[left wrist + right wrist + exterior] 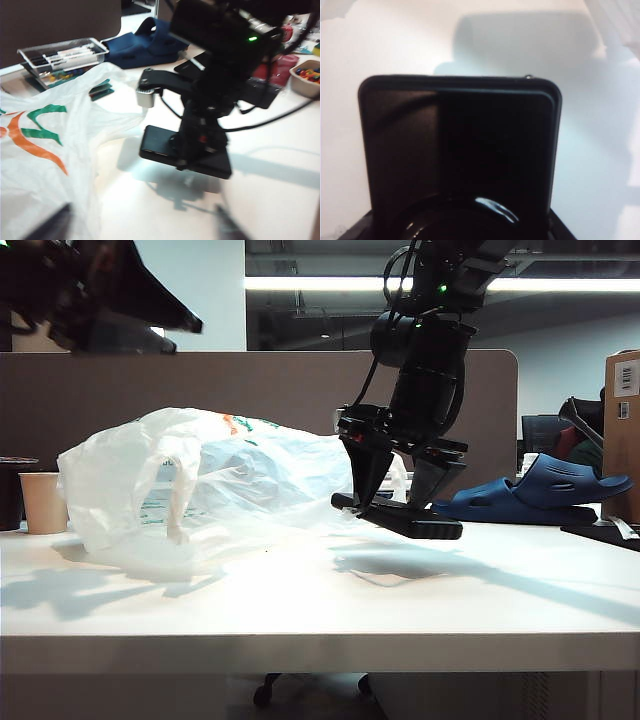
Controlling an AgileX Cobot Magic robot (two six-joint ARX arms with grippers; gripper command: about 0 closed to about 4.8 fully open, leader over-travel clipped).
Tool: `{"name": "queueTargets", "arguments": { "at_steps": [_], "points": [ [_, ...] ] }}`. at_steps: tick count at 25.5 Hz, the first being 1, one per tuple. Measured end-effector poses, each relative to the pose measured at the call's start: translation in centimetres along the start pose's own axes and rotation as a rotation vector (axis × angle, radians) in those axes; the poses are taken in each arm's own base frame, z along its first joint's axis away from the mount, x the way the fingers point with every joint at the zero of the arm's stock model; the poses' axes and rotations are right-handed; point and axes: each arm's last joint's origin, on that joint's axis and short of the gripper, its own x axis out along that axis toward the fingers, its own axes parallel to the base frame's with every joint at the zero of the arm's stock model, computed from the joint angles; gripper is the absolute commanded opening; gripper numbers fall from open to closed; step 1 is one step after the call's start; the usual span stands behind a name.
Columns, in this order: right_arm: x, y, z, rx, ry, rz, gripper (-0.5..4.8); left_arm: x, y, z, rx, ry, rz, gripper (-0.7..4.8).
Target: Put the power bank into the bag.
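The power bank (410, 521), a flat black slab, hangs level a little above the white table (320, 600), just right of the bag's mouth. My right gripper (398, 500) comes down from above and is shut on it, one finger on each side. In the right wrist view the power bank (460, 150) fills the lower middle of the frame and hides most of the jaws. The translucent white bag (200, 485) with green and orange print lies crumpled at the left. My left gripper (150, 305) is high at the far left; in its own view its blurred fingertips (50, 225) stand wide apart over the bag (40, 150), holding nothing.
A beige paper cup (44, 502) stands at the table's left edge. A blue sandal (540, 495) and a cardboard box (622, 430) are at the right. A clear tray of pens (62, 54) lies behind the bag. A grey partition (250, 380) runs along the back.
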Motion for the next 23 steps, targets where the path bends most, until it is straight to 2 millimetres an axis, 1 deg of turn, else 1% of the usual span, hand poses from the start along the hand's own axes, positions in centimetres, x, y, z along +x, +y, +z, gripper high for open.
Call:
{"name": "queueTargets", "arguments": {
  "at_steps": [1, 2, 4, 7, 10, 18, 23],
  "points": [
    [0.0, 0.2, 0.1, -0.006, -0.01, 0.01, 1.71, 1.0, 0.9, -0.1, -0.007, 0.019, 0.013, 4.72],
    [0.0, 0.4, 0.2, -0.011, -0.018, 0.017, 1.71, 1.4, 1.3, -0.2, -0.012, 0.03, 0.022, 4.72],
    [-0.1, 0.8, 0.5, -0.022, -0.039, 0.03, 1.71, 2.1, 1.6, -0.3, -0.027, 0.051, 0.027, 4.72],
    [-0.2, 1.3, 1.1, -0.041, -0.083, 0.045, 1.71, 2.9, 1.7, 0.3, -0.005, 0.052, 0.026, 4.71],
    [-0.2, 1.8, 1.5, -0.058, -0.119, 0.048, 1.71, 2.9, 1.7, 0.5, 0.015, 0.045, 0.03, 4.71],
    [-0.3, 2.2, 2.6, -0.033, -0.232, 0.112, 1.71, 3.2, 1.7, 0.1, 0.036, 0.082, 0.066, 4.71],
    [-0.3, 2.7, 2.8, -0.037, -0.247, 0.123, 1.71, 3.2, 1.7, 0.1, 0.036, 0.082, 0.066, 4.71]
  ]
}}
